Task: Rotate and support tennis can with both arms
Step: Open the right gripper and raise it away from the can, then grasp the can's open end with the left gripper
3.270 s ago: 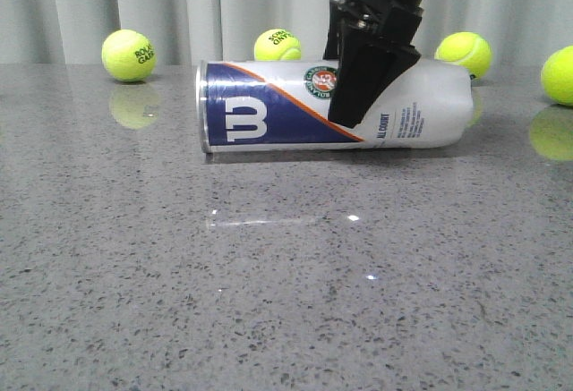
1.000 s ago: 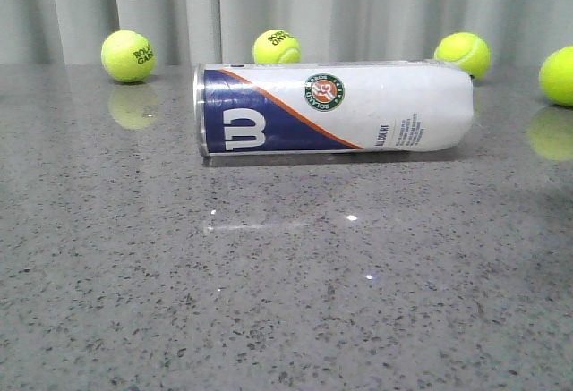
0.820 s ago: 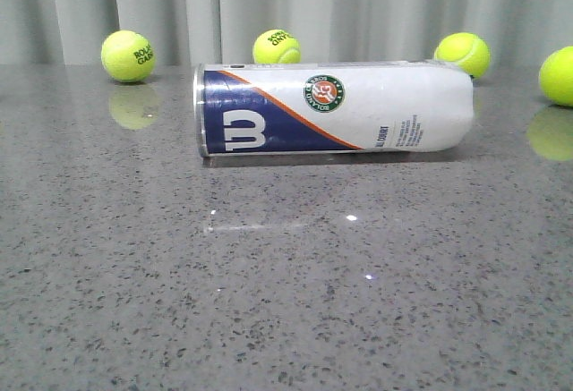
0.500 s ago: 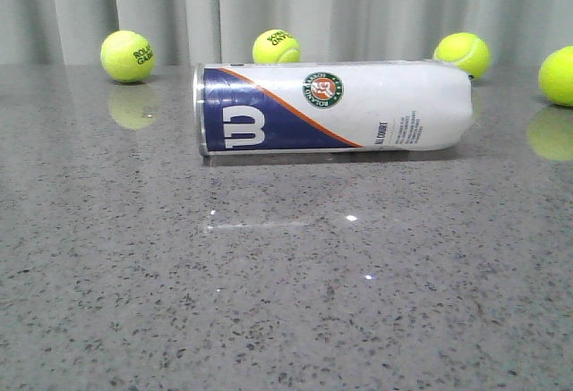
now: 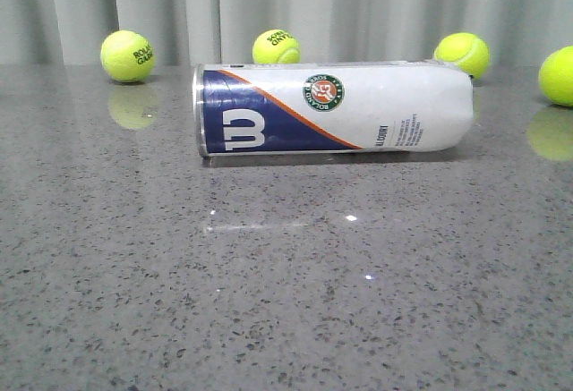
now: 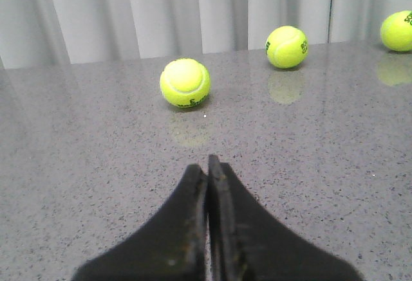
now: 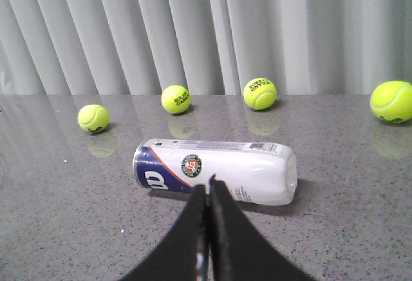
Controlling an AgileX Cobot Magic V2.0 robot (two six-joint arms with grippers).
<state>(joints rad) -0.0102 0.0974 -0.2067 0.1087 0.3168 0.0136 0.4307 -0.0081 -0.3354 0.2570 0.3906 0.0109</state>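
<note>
Right tool [image 7: 208, 181] pinched together, well back from tennis can [image 7: 215, 170].

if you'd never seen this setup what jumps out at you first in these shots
The tennis can jumps out first: it lies on its side in the middle of the grey speckled table, silver rim to the left, navy W panel facing the front camera. Behind it, yellow-green tennis balls dot the far edge by the pale curtain. Neither arm touches it; the right gripper and left gripper both sit shut, holding nothing.
</note>
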